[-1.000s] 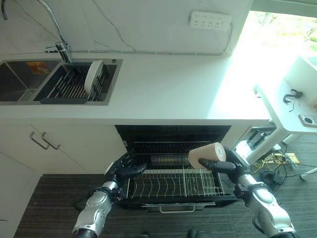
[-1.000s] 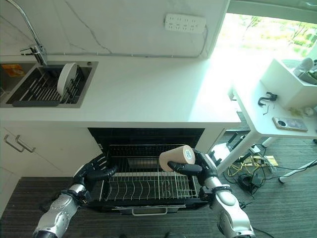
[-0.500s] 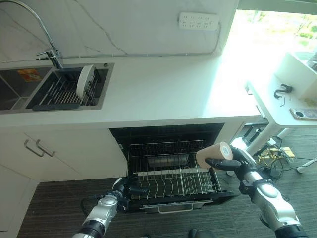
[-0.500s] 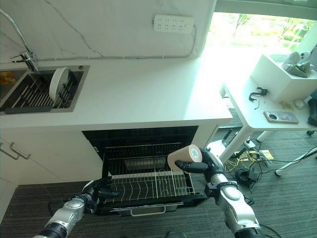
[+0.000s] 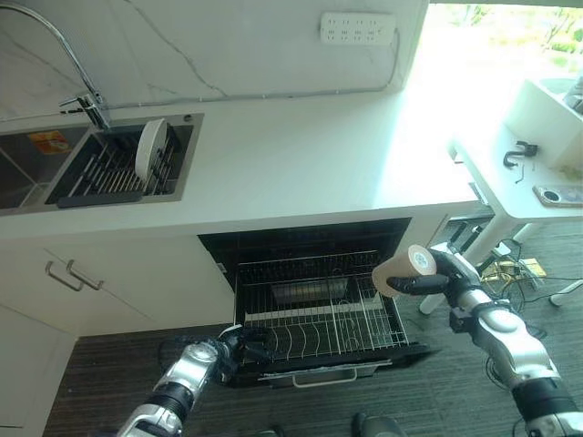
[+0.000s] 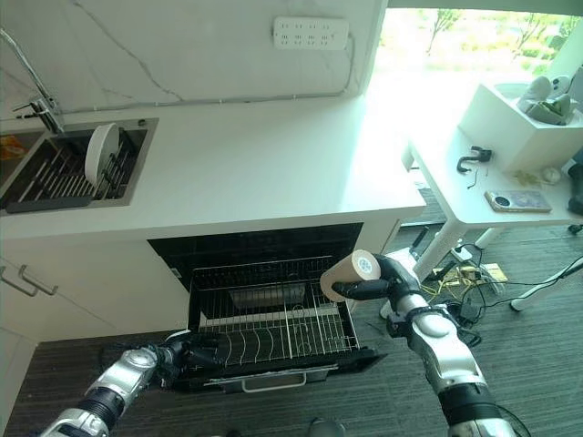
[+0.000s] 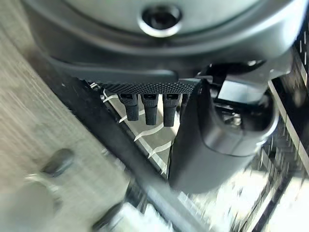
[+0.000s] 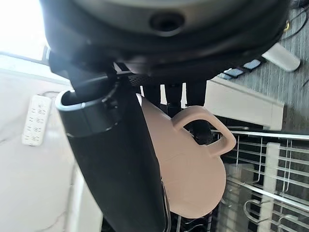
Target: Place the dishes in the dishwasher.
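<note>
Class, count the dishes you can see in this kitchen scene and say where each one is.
2. A beige mug is held in the right hand above the dishwasher rack. A white plate stands upright in the sink rack. Others may be hidden.

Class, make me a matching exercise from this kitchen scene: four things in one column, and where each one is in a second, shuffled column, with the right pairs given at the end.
Things:
1. mug
2. white plate
3. power strip
4. phone

Places:
A. on the wall above the counter
B. held in the right hand, above the dishwasher rack
C. on the side table by the window
D. standing on edge in the sink rack

Pairs: 1-B, 2-D, 3-A, 4-C
</note>
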Robot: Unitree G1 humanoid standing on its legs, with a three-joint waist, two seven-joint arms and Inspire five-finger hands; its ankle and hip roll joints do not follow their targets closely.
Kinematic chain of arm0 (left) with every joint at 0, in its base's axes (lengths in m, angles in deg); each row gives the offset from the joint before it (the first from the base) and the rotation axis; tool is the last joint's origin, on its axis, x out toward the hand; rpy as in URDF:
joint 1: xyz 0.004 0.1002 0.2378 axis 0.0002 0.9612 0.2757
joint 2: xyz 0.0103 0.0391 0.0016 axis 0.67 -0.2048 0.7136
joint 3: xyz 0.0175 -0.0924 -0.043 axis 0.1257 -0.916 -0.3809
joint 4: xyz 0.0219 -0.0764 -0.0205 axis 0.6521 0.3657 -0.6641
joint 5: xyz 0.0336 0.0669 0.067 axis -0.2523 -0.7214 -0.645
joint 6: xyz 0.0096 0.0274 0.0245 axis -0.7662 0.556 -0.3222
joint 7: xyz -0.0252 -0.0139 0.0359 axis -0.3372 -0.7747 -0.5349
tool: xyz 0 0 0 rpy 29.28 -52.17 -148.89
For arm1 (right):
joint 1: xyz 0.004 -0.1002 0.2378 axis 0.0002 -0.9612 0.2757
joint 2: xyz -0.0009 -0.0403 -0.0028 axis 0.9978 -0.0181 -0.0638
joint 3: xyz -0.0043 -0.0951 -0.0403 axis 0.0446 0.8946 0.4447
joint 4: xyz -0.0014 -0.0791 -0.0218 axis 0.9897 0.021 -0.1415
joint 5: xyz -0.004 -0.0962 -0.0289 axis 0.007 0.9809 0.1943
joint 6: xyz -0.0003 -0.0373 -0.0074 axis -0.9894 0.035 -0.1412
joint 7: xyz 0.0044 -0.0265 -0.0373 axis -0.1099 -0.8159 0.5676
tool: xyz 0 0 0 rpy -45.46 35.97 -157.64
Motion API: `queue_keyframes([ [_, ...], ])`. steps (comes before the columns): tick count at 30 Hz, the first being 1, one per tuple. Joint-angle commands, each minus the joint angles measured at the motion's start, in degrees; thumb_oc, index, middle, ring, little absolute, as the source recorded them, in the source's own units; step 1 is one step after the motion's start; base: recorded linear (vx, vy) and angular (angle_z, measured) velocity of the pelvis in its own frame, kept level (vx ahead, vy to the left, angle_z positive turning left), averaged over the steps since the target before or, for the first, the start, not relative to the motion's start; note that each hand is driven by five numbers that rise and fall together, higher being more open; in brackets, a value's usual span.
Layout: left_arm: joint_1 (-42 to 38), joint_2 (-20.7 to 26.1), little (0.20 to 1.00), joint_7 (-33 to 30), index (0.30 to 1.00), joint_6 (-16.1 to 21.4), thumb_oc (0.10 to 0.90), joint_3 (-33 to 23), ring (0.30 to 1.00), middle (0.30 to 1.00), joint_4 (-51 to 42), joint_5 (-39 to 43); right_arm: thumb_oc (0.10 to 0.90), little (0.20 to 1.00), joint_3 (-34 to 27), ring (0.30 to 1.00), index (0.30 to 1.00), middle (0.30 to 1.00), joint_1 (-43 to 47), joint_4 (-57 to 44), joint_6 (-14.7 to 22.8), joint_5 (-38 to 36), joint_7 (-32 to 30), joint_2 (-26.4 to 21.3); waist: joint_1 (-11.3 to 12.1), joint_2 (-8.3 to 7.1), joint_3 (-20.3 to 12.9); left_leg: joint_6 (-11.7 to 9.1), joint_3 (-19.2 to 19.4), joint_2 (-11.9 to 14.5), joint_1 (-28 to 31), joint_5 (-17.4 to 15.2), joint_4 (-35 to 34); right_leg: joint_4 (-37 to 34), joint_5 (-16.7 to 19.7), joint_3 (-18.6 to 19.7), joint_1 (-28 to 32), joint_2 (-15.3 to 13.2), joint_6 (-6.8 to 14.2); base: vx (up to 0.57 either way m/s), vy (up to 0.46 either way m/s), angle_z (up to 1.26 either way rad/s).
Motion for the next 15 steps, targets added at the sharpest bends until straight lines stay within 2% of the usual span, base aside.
queue_keyframes([
  [1,2.32,2.07,0.9,6.58,0.9,-4.24,0.8,3.04,0.9,0.9,-1.78,0.04,0.4,0.3,-0.15,0.3,0.3,0.3,6.58,-1.2,3.24,0.51,1.07,-3.01,1.26,0.57,-2.1,-1.49,2.95,3.24,0.28,-2.1,1.71,1.48,-3.11,-1.22,-1.18,-1.68,2.78,0.0,0.0,0.0],
  [4,1.7,2.84,0.9,6.28,0.9,-5.13,0.8,3.96,0.9,0.9,-3.06,2.39,0.4,0.3,1.79,0.3,0.3,0.3,9.64,2.05,2.9,0.95,1.18,-3.51,1.6,1.05,-1.81,-1.69,2.75,3.13,0.15,-1.82,1.71,1.48,-3.07,-1.48,-1.12,-1.94,2.63,0.0,0.0,0.0],
  [8,0.8,2.88,0.9,2.45,0.9,-3.88,0.8,4.15,0.9,0.9,-3.18,6.25,0.4,0.3,4.78,0.3,0.3,0.3,13.82,7.41,2.41,1.77,1.38,-3.92,2.27,1.52,-1.52,-1.88,2.43,2.8,-0.17,-1.57,1.71,1.48,-3.04,-1.86,-1.17,-2.28,2.48,0.0,0.0,0.0],
  [15,-0.08,1.16,0.9,-10.28,0.9,2.7,0.8,1.51,0.9,0.9,-4.21,15.17,0.4,0.3,8.12,0.3,0.3,0.3,16.74,15.42,1.38,7.05,3.0,-4.17,3.8,1.55,-1.0,-2.28,1.49,2.49,-0.45,-0.62,1.71,1.48,-2.5,-2.87,-0.91,-2.96,1.98,0.03,-0.009,0.08],
])
